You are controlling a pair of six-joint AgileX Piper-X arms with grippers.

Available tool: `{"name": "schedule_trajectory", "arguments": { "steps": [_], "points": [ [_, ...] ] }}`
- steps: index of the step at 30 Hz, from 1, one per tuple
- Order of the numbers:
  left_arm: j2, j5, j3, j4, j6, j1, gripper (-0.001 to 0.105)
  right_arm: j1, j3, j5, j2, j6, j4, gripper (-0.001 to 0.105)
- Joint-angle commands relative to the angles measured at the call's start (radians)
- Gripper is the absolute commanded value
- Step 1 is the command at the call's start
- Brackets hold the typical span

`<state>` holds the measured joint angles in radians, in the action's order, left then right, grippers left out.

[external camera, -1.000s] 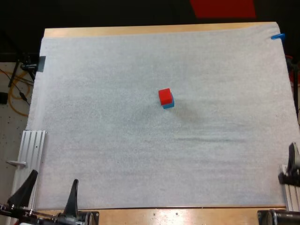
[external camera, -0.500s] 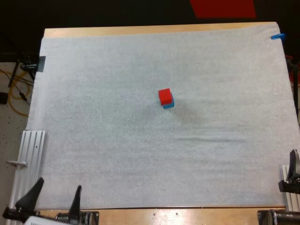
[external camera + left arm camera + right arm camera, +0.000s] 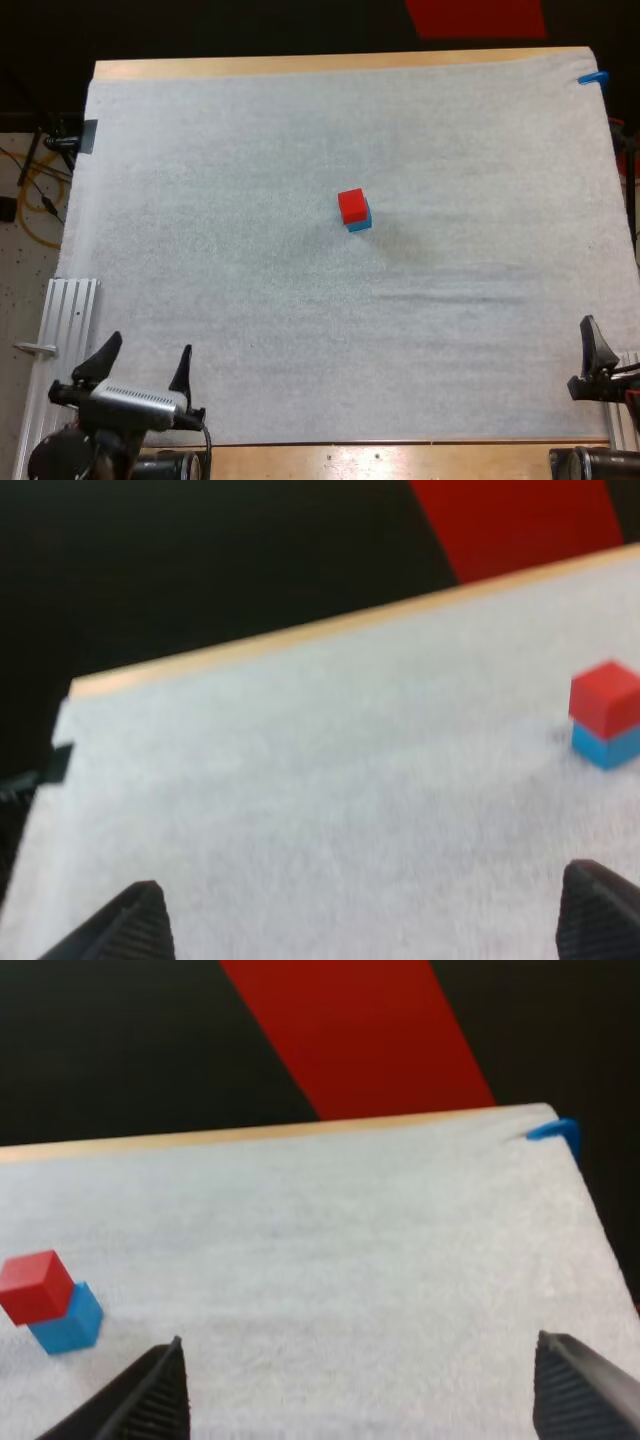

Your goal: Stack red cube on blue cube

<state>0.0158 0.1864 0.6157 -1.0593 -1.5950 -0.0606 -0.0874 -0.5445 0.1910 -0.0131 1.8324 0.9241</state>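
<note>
The red cube (image 3: 351,205) rests on the blue cube (image 3: 361,223) near the mat's (image 3: 200,200) middle, unmoved. Only the left gripper (image 3: 145,352) and right gripper (image 3: 365,1390) shifted at the near edge, jaws spread, empty. The stacking looks finished.

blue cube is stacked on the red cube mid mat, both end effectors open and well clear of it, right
Order is reversed: the red cube sits on the blue cube, mid mat, as the high view shows. The left end effector and right end effector are open and well clear.
</note>
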Motion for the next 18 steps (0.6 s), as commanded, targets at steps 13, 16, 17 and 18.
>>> {"name": "schedule_trajectory", "arguments": {
  "steps": [13,16,17,18],
  "points": [
    [0.136,-0.014,-0.071,0.016,0.001,-0.001,0.075,-0.001,0.032,0.016,-0.036,0.012,0.015,0.069],
    [0.136,-0.014,-0.085,0.014,0.001,-0.001,0.075,-0.001,0.032,0.016,-0.036,0.012,0.042,0.069],
    [0.136,-0.014,-0.090,0.023,0.001,-0.001,0.075,-0.001,0.032,0.014,-0.036,0.012,0.046,0.069],
    [0.136,-0.014,-0.095,0.029,0.001,-0.001,0.075,-0.001,0.032,0.009,-0.036,0.012,0.053,0.069]
  ]
}}
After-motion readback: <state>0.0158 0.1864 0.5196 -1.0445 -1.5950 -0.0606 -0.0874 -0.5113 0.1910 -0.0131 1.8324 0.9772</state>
